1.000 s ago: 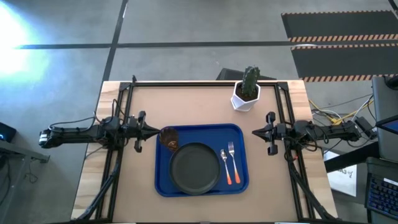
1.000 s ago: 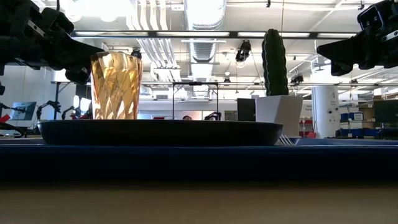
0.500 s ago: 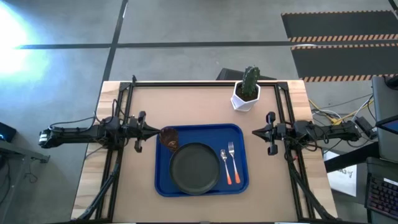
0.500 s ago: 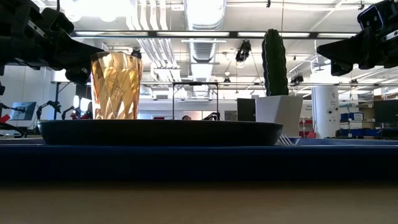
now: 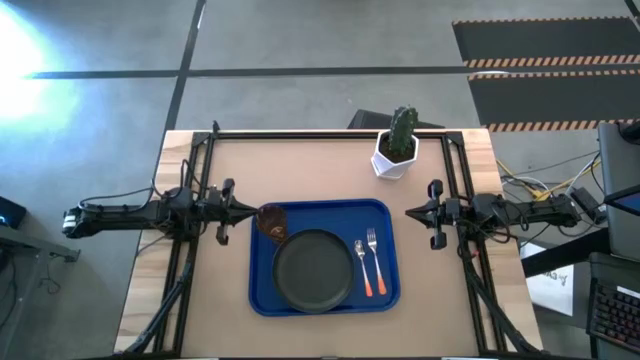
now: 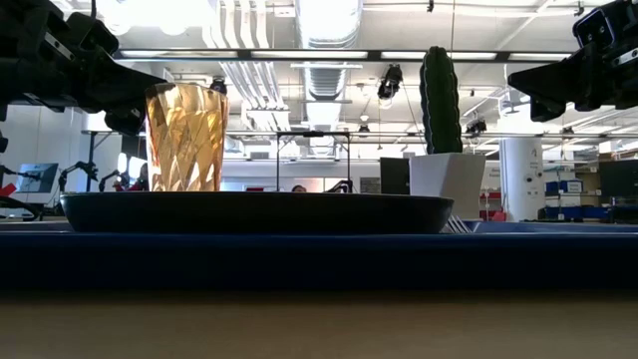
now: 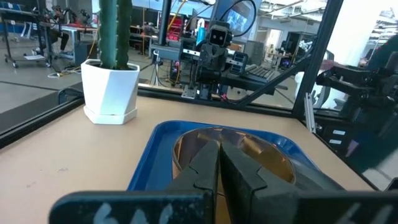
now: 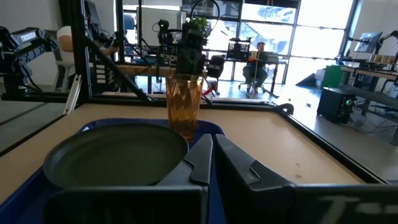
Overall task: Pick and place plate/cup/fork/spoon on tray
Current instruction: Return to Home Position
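Observation:
The blue tray (image 5: 390, 214) lies at the table's middle. On it rest the dark plate (image 5: 314, 269), the amber cup (image 5: 271, 222) upright at the tray's far left corner, and the fork (image 5: 374, 262) and spoon (image 5: 364, 268) side by side right of the plate. My left gripper (image 5: 250, 210) is shut and empty, level, just left of the cup. My right gripper (image 5: 410, 212) is shut and empty, level, just off the tray's right edge. The cup (image 8: 185, 106) and plate (image 8: 115, 153) also show in the right wrist view.
A white pot with a green cactus (image 5: 398, 148) stands at the table's far edge, right of centre. Black frame rails (image 5: 330, 134) run along the far edge and down both sides. Bare table lies beyond the tray, left of the cactus.

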